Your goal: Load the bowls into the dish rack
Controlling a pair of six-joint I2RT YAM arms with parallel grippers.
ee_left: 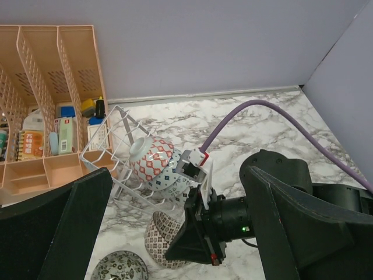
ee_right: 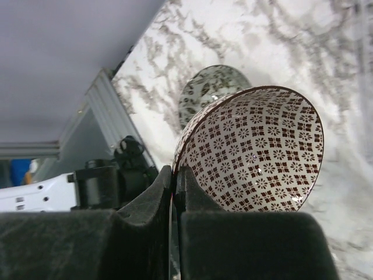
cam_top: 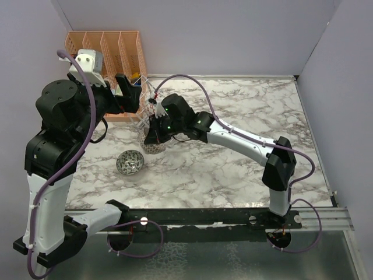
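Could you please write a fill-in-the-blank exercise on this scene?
The right gripper grips the brown bowl by its ____.
The bowl lying free on the table is coloured ____.
The left gripper is ____, holding nothing.
A red-pink bowl stands in the dish rack, near the ____ organiser.
Missing: rim; grey-black; open; orange.

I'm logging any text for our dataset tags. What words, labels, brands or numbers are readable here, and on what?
No text can be read in any view.
Labels on the packet and the white bottle in the orange organiser: too small and blurred to read.
The brown-patterned bowl in the right hand: pattern only, no writing.
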